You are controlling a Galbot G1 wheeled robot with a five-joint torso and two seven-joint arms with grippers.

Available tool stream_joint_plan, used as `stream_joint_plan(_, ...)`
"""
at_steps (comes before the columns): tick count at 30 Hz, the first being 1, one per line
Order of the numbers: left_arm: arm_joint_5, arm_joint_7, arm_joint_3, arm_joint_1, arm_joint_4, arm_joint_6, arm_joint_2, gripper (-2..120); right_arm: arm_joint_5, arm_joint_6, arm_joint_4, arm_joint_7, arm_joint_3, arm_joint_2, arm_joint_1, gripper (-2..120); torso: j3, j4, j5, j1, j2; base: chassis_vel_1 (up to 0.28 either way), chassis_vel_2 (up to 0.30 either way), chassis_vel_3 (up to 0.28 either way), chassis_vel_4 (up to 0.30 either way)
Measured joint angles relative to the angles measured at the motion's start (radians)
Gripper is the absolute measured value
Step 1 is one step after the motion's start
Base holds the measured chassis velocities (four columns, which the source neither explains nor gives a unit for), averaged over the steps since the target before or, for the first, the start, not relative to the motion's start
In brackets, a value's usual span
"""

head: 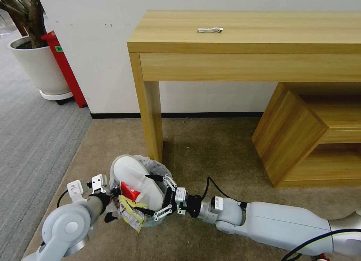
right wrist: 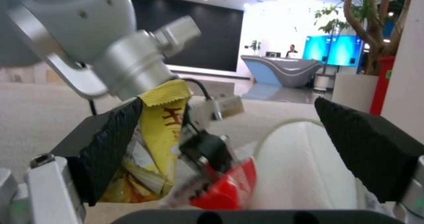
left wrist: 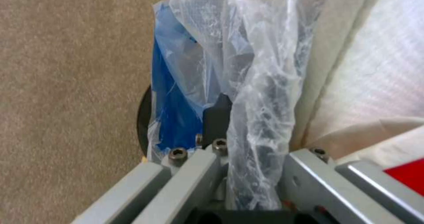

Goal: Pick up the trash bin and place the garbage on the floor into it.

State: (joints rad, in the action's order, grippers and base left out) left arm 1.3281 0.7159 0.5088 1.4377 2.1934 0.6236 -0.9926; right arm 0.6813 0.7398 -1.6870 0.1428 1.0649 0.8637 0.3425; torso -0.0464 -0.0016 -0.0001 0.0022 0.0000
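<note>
Nearest, on the left, the left gripper [head: 109,201] is clamped on the rim of the small round bin [head: 156,167] lined with crinkled translucent plastic, its blue side showing through the bag [left wrist: 170,118]. From the right, the right gripper [head: 155,195] hangs spread wide over the bin's mouth, gripping nothing. A white slipper [head: 133,176], a red wrapper [head: 129,191] and a yellow printed packet [head: 131,214] sit in the bin. It is held above the beige-brown short-pile carpet [head: 210,148] by the wooden worktop's leg [head: 152,118].
</note>
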Motion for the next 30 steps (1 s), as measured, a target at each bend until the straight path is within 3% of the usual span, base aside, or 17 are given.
stream_joint_plan(19, -0.005, -0.009, 0.020, 0.065, 0.062, 0.003, 0.010, 0, 0.005, 0.011, 0.034, -0.012, -0.035, 0.007, -0.021, 90, 0.000, -0.0003, 0.0000, 0.000, 0.000, 0.000, 0.000, 0.000, 0.000)
stream_joint_plan(30, 0.046, 0.012, 0.048, 0.061, 0.095, 0.004, 0.042, 0, -0.002, 0.025, 0.069, 0.028, -0.050, -0.013, 0.021, 89, 0.000, -0.0001, 0.0002, 0.000, 0.000, 0.000, 0.000, 0.000, 0.000)
